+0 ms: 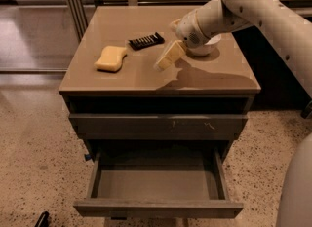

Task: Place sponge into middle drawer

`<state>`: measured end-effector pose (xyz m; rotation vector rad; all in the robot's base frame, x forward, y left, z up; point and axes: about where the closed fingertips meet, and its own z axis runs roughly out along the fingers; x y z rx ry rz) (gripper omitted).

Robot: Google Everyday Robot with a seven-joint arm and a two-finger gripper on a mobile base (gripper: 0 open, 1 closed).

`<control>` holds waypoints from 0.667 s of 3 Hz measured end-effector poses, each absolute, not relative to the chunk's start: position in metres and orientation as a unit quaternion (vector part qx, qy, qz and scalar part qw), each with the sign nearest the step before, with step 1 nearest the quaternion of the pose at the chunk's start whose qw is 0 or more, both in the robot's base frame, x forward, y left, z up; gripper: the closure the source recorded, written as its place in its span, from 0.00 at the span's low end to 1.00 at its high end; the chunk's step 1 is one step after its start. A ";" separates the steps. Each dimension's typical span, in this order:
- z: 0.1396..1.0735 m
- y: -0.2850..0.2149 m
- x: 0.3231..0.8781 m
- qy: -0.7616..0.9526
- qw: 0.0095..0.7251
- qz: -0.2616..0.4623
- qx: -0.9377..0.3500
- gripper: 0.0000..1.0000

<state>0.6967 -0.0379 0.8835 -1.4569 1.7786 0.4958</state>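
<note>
The pale-yellow sponge (111,58) lies flat on the left part of the brown cabinet top (214,77). My gripper (168,56) hangs just above the middle of the top, to the right of the sponge and apart from it, holding nothing that I can see. The middle drawer (157,208) of the cabinet is pulled out, and its flat grey tray is bare.
A black ribbed bar (146,40) lies behind the sponge, just left of the gripper. A white bowl (207,48) sits at the back right, mostly hidden by my arm. A shut grey drawer front with pale scratches (158,126) is above the open drawer. Speckled floor surrounds the cabinet.
</note>
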 end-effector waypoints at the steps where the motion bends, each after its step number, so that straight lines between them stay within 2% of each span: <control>1: 0.877 -0.011 0.724 0.675 0.405 0.213 -0.578 0.00; 2: 0.869 0.014 0.743 0.659 0.412 0.234 -0.584 0.00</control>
